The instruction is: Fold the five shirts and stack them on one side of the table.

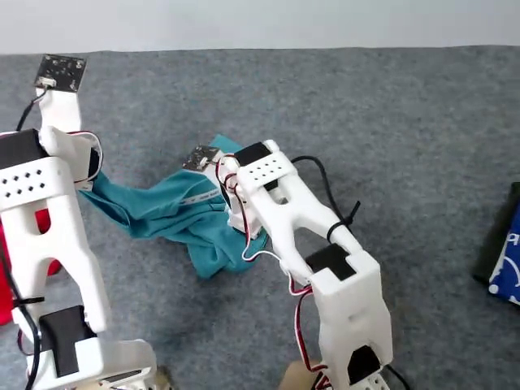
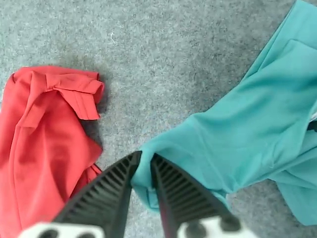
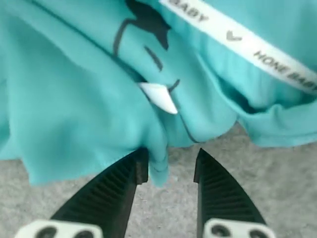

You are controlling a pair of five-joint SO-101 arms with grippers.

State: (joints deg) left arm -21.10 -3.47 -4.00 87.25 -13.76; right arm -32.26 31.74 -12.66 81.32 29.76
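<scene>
A teal shirt (image 1: 162,207) lies crumpled on the grey table (image 1: 390,122) between the two arms. In the left wrist view my left gripper (image 2: 145,157) is shut on a corner of the teal shirt (image 2: 247,119), holding that end well above the table. My right gripper (image 3: 168,157) stands open at the right edge of the teal shirt (image 3: 74,99), with a small fold of the cloth hanging against one finger (image 3: 124,178). A white tag (image 3: 159,96) and a printed neck band (image 3: 247,49) show on the cloth. A red shirt (image 2: 44,144) lies rumpled beside the left gripper.
The red shirt (image 1: 6,280) sits at the table's left edge behind the left arm (image 1: 49,211). A dark and blue garment (image 1: 505,252) lies at the right edge. Bare grey surface stretches across the far side and the right half.
</scene>
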